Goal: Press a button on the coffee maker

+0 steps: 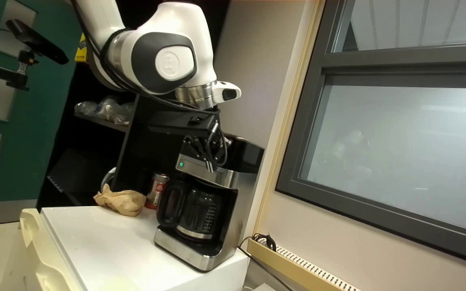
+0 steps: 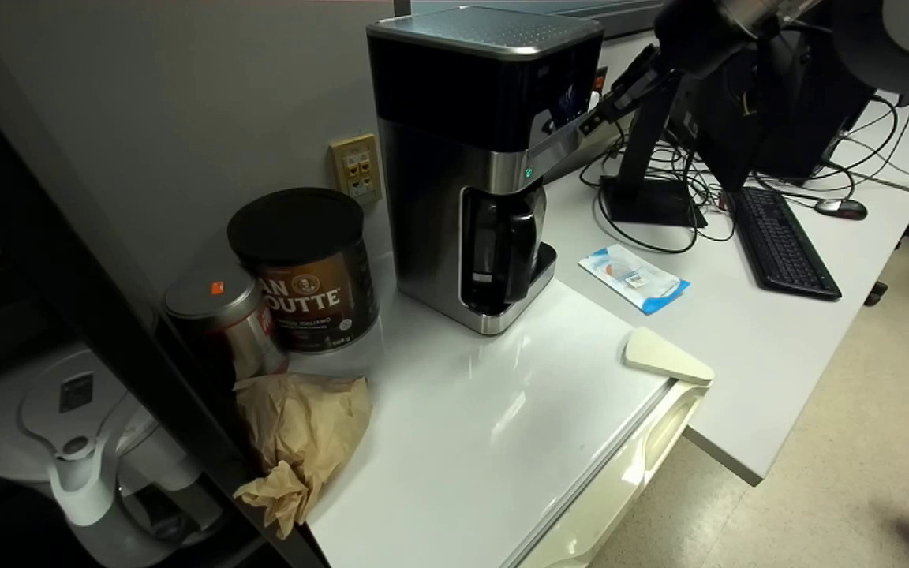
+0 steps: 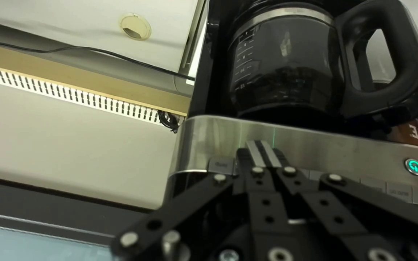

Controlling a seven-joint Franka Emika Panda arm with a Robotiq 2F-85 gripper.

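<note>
The end effector (image 3: 262,153) has its fingers (image 3: 254,154) pressed together, empty, probably to make one firm poking tip, and hangs at the button row (image 3: 399,191) (touching or not, I cannot tell) of the coffee maker (image 2: 432,213) on the white desk (image 2: 454,450).

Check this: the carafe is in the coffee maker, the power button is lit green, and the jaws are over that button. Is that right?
Not quite. The jaws aren't over the power button; the wrist view shows them well away from it, beside a grey button. The carafe is in the coffee maker, and the power button is lit green.
</note>
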